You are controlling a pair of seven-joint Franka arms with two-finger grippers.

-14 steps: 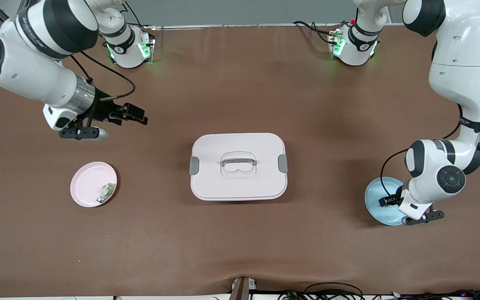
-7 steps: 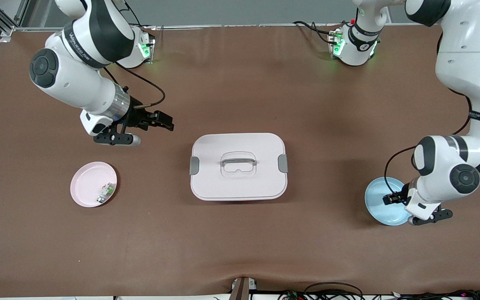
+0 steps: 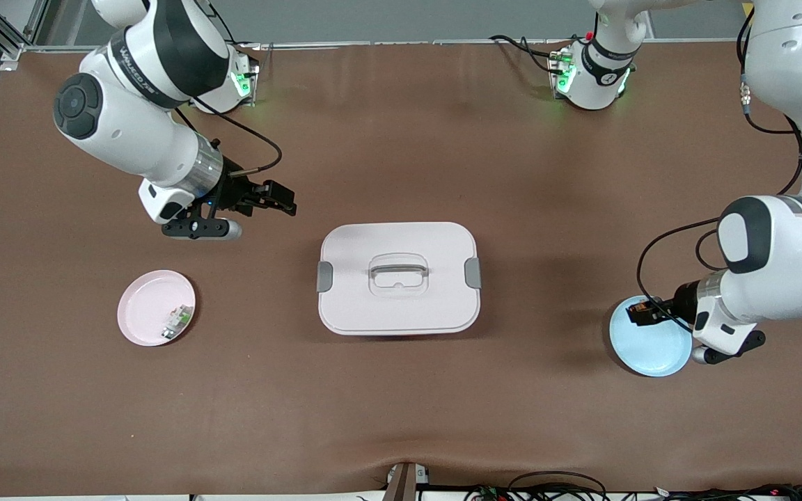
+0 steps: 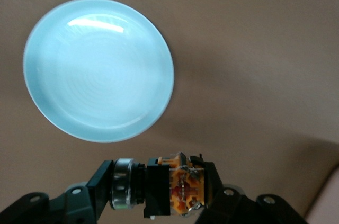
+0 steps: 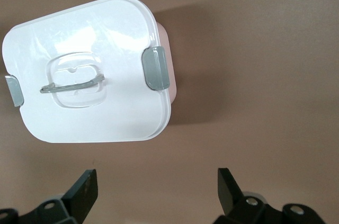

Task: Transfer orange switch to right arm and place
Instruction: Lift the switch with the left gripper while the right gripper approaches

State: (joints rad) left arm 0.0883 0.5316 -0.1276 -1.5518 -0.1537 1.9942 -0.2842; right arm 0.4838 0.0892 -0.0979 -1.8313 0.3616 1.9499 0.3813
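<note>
Table [image 3: 401, 390] w/ brown mat, grey wall [image 3: 401, 21] at robots' end.

Two white jointed robot arms, right [image 3: 129, 125] and left [image 3: 784, 271]. Two round plates: one pink [image 3: 143, 309], one light blue [image 3: 655, 351]. One white lidded rectangular box [image 3: 399, 278]. One orange switch [image 3: 641, 310]. One white-and-green part [image 3: 177, 321].

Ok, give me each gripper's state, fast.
Left gripper: shut on the orange switch, over the blue plate.
Right gripper: open, holding nothing, beside the white box.
</note>
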